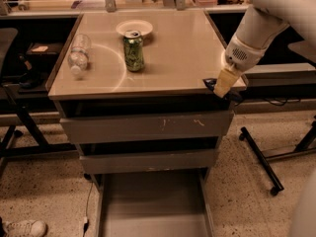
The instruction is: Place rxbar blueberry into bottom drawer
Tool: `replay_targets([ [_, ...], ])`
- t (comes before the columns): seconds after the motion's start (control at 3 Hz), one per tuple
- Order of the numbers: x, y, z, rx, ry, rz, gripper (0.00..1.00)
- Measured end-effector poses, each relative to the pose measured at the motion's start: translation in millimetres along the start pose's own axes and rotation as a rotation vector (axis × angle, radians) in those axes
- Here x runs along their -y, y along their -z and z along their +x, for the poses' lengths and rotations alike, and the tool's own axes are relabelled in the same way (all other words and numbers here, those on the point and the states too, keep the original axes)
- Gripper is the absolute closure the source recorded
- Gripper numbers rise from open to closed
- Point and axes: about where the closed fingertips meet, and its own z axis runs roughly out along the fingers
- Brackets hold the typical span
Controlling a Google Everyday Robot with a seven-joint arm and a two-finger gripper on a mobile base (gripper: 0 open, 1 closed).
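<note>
Gripper [222, 87] at the cabinet top's [173, 58] front-right corner, pinching the bar [209, 82] at the edge; drawer [153, 206] open below.

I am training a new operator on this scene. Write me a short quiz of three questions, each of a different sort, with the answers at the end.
1. Fill the gap: the bottom drawer stands ___, and the dark snack bar is not yet in it.
2. True or false: the green can lies on its side.
3. Choose one. Where is the gripper?
A) above the green can
B) at a front corner of the cabinet top, on the side away from the bottle
C) inside the bottom drawer

Key: 1 open; 2 false, it stands upright; 3 B.
</note>
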Motion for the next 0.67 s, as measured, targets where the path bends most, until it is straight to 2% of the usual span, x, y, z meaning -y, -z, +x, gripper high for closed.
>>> replay_targets([
  [0.33, -28, -22, 25, -0.016, -0.062, -0.003, 1.00],
  [0.67, -67, -66, 56, -0.054, -0.101, -0.087, 1.00],
])
